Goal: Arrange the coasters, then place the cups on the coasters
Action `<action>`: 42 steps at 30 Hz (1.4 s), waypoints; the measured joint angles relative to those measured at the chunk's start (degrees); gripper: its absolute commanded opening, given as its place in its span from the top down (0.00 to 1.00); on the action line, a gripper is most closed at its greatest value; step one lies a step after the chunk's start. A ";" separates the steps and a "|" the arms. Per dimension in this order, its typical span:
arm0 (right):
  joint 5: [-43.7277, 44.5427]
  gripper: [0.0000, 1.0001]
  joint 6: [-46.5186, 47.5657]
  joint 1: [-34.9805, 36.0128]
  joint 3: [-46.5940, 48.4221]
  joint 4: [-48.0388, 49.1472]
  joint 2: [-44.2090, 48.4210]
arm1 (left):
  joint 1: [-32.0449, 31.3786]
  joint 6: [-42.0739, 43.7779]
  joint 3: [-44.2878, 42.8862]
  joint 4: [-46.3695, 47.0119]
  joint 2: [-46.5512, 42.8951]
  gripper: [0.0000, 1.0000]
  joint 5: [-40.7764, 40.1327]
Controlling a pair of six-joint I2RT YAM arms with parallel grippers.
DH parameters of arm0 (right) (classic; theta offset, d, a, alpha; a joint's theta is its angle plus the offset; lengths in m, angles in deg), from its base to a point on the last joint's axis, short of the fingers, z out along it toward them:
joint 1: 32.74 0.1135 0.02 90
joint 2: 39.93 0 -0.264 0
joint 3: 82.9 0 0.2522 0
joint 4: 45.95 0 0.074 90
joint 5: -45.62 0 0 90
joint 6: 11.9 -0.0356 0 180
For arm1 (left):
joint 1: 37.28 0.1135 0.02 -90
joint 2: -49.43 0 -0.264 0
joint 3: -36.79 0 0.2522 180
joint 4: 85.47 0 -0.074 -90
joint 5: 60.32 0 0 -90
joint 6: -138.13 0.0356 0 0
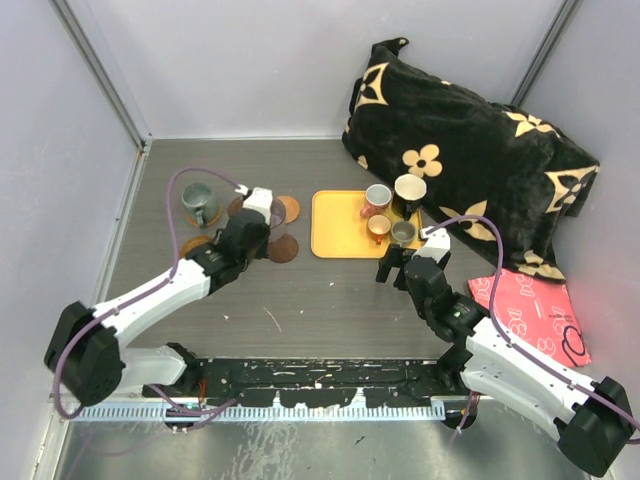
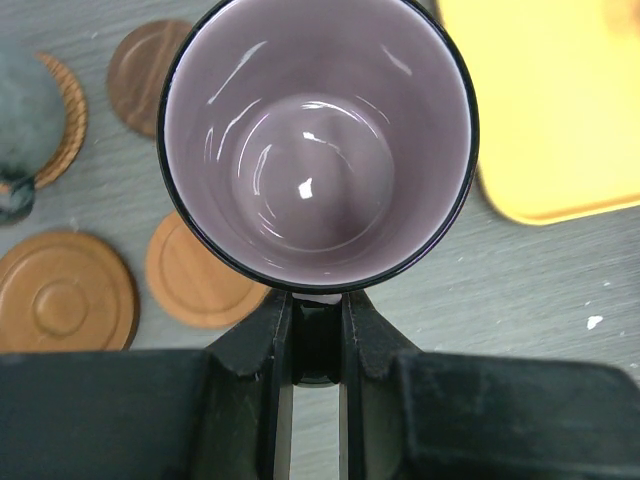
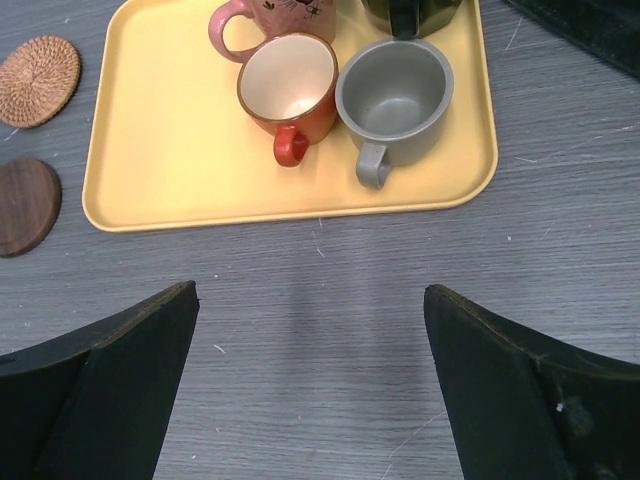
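Note:
My left gripper (image 2: 318, 310) is shut on the handle of the translucent purple mug (image 2: 315, 140), held above the coasters; in the top view this mug (image 1: 275, 213) is left of the yellow tray (image 1: 335, 235). Below it lie an orange coaster (image 2: 195, 275), a brown coaster (image 2: 65, 290) and a dark coaster (image 2: 150, 60). The grey-green mug (image 2: 20, 120) stands on a woven coaster (image 2: 68, 110). My right gripper (image 3: 310, 300) is open over bare table in front of the tray (image 3: 170, 150), which holds the orange cup (image 3: 290, 85), grey cup (image 3: 393, 95), pink cup (image 3: 275, 15) and black cup (image 3: 410, 12).
A black pillow with gold flowers (image 1: 470, 170) lies at the back right, touching the tray's far corner. A red patterned packet (image 1: 530, 310) rests at the right edge. Grey walls close in the left and back sides.

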 measured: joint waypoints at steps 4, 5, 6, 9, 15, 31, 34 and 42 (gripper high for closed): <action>-0.39 0.00 -0.04 0.02 -0.37 0.04 0.48 | 0.46 -1.49 5.44 -1.38 -7.50 1.00 -2.49; -0.50 0.00 -0.09 0.02 -0.44 0.02 0.52 | 0.50 -1.70 6.47 -1.64 -9.11 1.00 -3.04; -0.59 0.00 -0.11 0.00 -0.48 0.00 0.59 | 0.63 -1.95 7.69 -1.86 -11.06 1.00 -3.72; -0.96 0.00 -0.15 0.00 -0.48 0.02 0.61 | 0.83 -2.86 10.40 -2.51 -15.32 1.00 -5.64; -1.68 0.00 -0.17 0.00 -0.59 0.28 0.61 | 1.09 -4.17 14.88 -3.26 -20.39 1.00 -8.44; -3.37 0.00 -0.22 0.00 -1.62 0.81 3.04 | 9.09 -7.85 20.11 -3.58 -24.92 1.00 -11.74; -3.48 0.00 -0.22 0.00 -1.77 0.83 3.67 | 11.56 -9.03 20.72 -3.65 -24.92 1.00 -11.74; -3.56 0.00 -0.22 0.00 -1.77 0.87 3.87 | 14.51 -10.75 20.94 -3.65 -24.24 1.00 -12.59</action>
